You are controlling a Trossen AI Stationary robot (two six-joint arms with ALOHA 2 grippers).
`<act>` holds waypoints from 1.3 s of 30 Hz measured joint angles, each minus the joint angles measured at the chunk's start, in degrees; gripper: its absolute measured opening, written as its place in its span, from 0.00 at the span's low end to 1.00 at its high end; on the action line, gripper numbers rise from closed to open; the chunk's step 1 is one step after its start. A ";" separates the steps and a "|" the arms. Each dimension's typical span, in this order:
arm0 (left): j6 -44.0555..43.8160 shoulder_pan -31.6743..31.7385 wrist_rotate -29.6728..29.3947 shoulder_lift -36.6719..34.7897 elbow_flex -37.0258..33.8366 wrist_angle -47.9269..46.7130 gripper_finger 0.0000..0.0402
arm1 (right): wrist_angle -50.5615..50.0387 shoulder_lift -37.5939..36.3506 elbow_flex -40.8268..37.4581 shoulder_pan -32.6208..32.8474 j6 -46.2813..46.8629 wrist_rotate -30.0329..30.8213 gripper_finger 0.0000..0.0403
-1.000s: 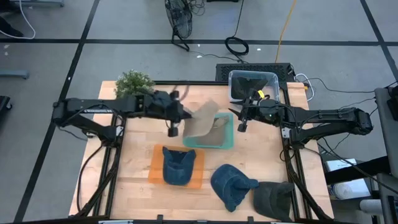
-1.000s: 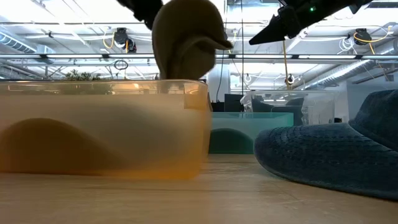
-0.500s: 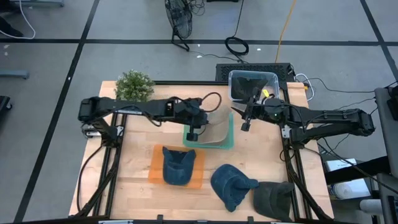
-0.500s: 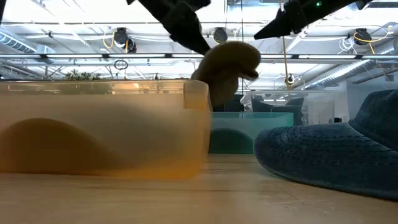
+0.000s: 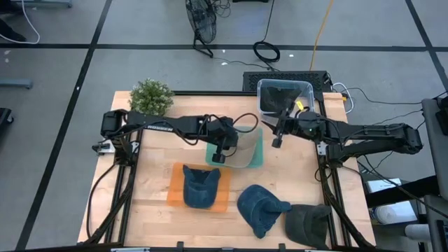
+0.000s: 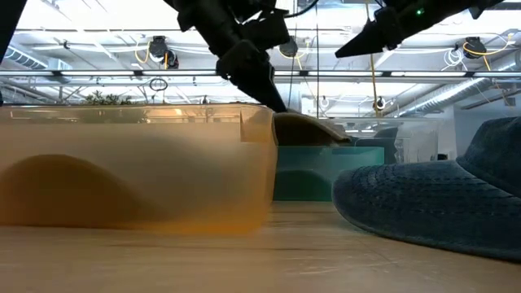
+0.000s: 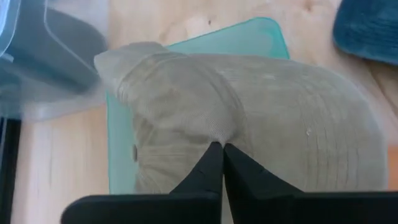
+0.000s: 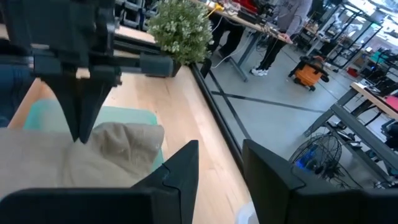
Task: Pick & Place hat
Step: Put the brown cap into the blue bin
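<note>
A pale wooden surface (image 5: 154,210) on a dark frame carries everything. Directly on it lie a teal tray (image 5: 257,150) near the middle, an orange tray (image 5: 173,189) nearer the front, a blue hat (image 5: 260,208), a dark grey hat (image 5: 308,224) at the front right corner, a small potted plant (image 5: 151,96) and a clear bin (image 5: 283,94) along the far edge.
</note>
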 joint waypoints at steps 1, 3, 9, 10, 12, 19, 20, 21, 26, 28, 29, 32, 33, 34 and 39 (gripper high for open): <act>-0.75 0.09 -0.02 0.02 0.00 -0.01 0.02 | 0.65 0.00 -0.15 -0.04 0.02 0.00 0.29; -2.50 0.11 -0.13 -0.16 -0.01 -0.94 0.04 | 1.01 0.00 -0.19 -0.06 -0.17 0.01 0.29; -5.54 -0.10 -0.83 -1.53 1.61 -1.82 0.05 | 1.32 0.00 -0.19 -0.06 -0.86 -0.02 0.29; -5.86 -0.10 -0.86 -1.90 1.98 -2.02 0.04 | 1.33 0.00 -0.19 -0.06 -0.90 -0.02 0.29; -6.30 -0.18 -0.92 -2.40 2.78 -3.71 0.02 | 1.40 0.00 -0.19 -0.06 -0.90 -0.02 0.29; -7.65 -2.00 -0.63 -2.40 5.18 -6.47 0.05 | 1.01 0.00 -0.21 -0.04 -0.75 -0.04 0.29; -8.05 -2.25 -0.49 -2.40 5.18 -7.30 0.05 | 1.01 0.00 -0.21 -0.04 -0.75 -0.04 0.29; -8.39 -2.50 -0.48 -2.40 5.18 -7.72 0.04 | 0.97 0.00 -0.21 -0.04 -0.75 -0.04 0.29; -7.41 -2.98 -0.52 -2.40 5.18 -7.98 0.02 | 0.94 0.00 -0.21 -0.04 -0.75 -0.06 0.29; -6.64 -2.96 -0.57 -2.15 5.18 -7.71 0.04 | 0.97 0.00 -0.21 -0.04 -0.75 -0.07 0.29; -6.25 -2.89 -0.67 -1.87 5.18 -7.20 0.05 | 0.99 0.00 -0.21 -0.04 -0.75 -0.07 0.29; -5.83 -2.30 -0.71 -0.99 5.18 -6.93 0.04 | 1.32 0.00 -0.21 -0.04 -0.75 -0.07 0.29; -5.83 -2.04 -0.71 -0.64 5.18 -6.66 0.03 | 1.42 0.00 -0.21 -0.04 -0.64 -0.07 0.29; -5.83 -1.72 -0.72 -0.23 5.20 -6.72 0.02 | 1.42 0.00 -0.21 -0.04 -0.48 -0.08 0.29; -5.21 -0.08 -0.72 2.78 5.20 -6.63 0.04 | 1.41 0.00 -0.21 -0.04 -0.29 -0.13 0.29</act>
